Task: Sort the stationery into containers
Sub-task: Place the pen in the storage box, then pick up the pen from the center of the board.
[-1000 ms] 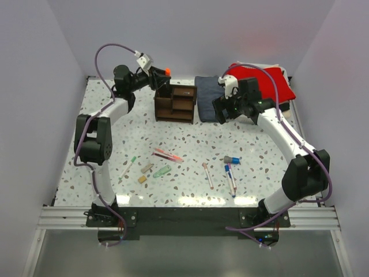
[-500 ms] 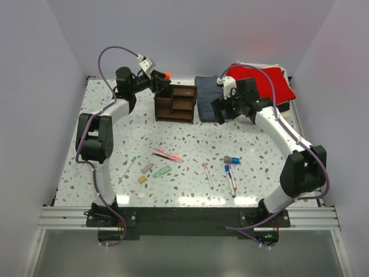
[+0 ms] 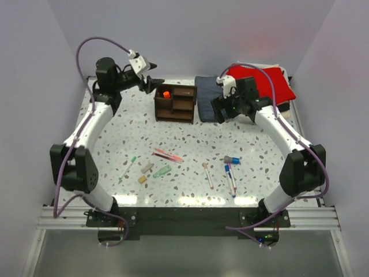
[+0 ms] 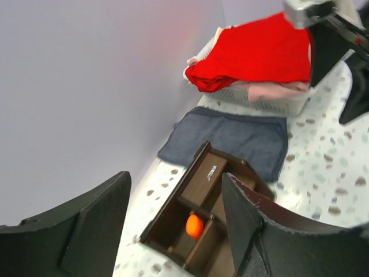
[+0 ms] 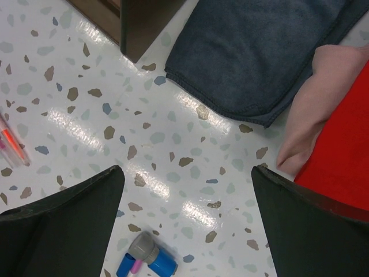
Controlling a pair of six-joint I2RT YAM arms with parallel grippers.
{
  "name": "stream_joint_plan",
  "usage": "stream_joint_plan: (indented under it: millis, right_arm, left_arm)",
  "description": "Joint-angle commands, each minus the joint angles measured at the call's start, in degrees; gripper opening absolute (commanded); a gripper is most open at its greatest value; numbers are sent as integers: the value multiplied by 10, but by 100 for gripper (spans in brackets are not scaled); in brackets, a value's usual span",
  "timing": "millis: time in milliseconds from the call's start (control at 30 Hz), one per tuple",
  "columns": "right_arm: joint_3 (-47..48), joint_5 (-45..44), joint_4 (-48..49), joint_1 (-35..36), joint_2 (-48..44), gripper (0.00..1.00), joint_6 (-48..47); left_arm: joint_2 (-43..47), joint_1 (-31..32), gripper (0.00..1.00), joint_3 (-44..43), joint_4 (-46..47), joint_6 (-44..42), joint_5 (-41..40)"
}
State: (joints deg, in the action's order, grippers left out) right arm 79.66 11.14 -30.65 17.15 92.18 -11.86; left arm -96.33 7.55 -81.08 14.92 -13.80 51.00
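The speckled surface (image 3: 115, 133) carried everything; a red cloth (image 3: 262, 81) lay well to the right of the organizer (image 3: 175, 104), and a dark cloth (image 3: 209, 98) lay just beside its right wall. The left hand (image 3: 152, 83) hovered just above and left of the organizer, fingers apart and empty. The right hand (image 3: 220, 109) hung right of the organizer over the dark cloth's near edge, fingers wide apart and also empty. The marker (image 4: 194, 225) stood in a left compartment of the organizer, only its orange end showing.

In front of the organizer, well apart from it, lay the blue-capped pens (image 3: 230, 179), the pink pen (image 3: 207, 175), the red pens (image 3: 167, 154), the green piece (image 3: 162, 171) and the tan blocks (image 3: 147, 168). The marker's drop looked complete, with most of the sorting left to do. The next move seemingly called for one hand to come forward of the organizer, lower over a single pen and close across its thin barrel.
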Motion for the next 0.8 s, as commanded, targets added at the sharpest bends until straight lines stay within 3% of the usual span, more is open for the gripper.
stream_joint_plan:
  millis: [0, 33, 67, 100, 233, 367, 533, 767]
  right_arm:
    - [-4, 11, 7, 1, -24, 97, -32]
    - [-8, 13, 2, 0, -26, 98, -38]
    - [-13, 18, 0, 1, -29, 98, -46]
    - [-19, 23, -2, 0, -32, 98, -48]
    - [-21, 41, -16, 1, -37, 99, -58]
    - [-27, 58, -26, 1, -46, 99, -72]
    - [-35, 65, -49, 1, -58, 99, -84]
    - [-63, 60, -63, 1, -82, 98, -94]
  left_arm:
    - [117, -3, 70, 13, -401, -288, 32]
    - [119, -3, 68, 10, -494, -458, 43]
    - [116, 1, 65, -2, -596, -558, 37]
    - [106, 11, 64, -4, -720, -617, 21]
    - [74, 18, 57, 0, -863, -729, -26]
    - [57, 35, 51, 34, -852, -719, -40]
    - [26, 112, 44, 74, -783, -673, -122]
    - [-26, 149, 38, 79, -743, -651, -120]
